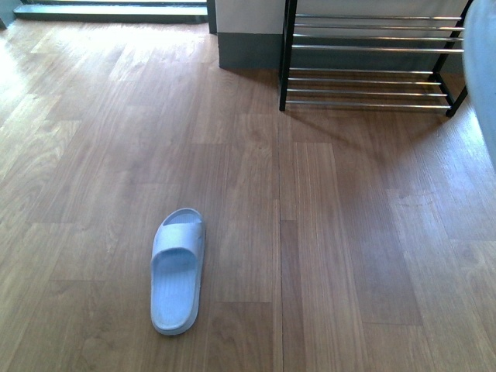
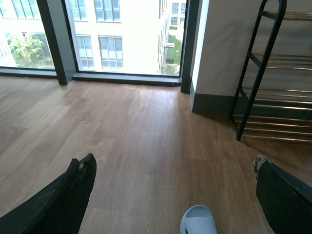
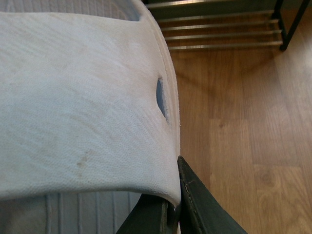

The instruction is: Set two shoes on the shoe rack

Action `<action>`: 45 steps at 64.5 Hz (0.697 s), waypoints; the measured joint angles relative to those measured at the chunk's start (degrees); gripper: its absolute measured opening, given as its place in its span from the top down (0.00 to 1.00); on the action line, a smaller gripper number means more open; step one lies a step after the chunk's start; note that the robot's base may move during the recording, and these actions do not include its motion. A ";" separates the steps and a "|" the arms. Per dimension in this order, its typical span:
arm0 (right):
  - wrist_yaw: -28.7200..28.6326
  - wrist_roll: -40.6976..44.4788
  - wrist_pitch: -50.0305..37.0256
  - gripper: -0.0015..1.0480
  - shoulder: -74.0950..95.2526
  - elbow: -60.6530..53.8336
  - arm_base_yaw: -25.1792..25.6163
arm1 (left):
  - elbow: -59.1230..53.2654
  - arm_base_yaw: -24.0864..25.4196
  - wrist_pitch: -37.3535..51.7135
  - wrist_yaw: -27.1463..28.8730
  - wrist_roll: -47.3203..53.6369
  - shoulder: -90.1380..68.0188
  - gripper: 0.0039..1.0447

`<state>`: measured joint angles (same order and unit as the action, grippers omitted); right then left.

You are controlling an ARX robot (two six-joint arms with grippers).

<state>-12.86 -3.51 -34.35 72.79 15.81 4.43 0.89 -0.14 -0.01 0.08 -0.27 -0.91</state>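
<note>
Our right gripper [image 3: 173, 197] clamps one slide [image 3: 83, 97], rack [image 3: 219, 29] far ahead; our left gripper [image 2: 173, 163] gapes toward the other slide [image 1: 178, 271], lying near-to-far

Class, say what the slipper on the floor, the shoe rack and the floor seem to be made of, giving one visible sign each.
Slipper on the floor: probably moulded foam or rubber, matt pale blue, one seamless piece.
Shoe rack: metal, with black painted side frames and shiny chrome-looking rods.
Floor: wood or wood-look laminate, showing grain, plank seams and a slight sheen.
</note>
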 joint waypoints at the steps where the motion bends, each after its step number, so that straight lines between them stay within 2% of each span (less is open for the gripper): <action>1: -0.04 0.00 0.00 0.99 -0.87 -0.07 0.09 | 0.00 0.00 0.00 0.00 0.00 0.00 0.09; 45: -0.26 0.00 0.20 0.99 -2.03 -0.26 0.15 | 0.00 0.00 0.00 0.09 0.00 0.00 0.09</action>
<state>-13.13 -3.51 -34.15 70.76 15.55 4.58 0.89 -0.14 -0.01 0.16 -0.27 -0.91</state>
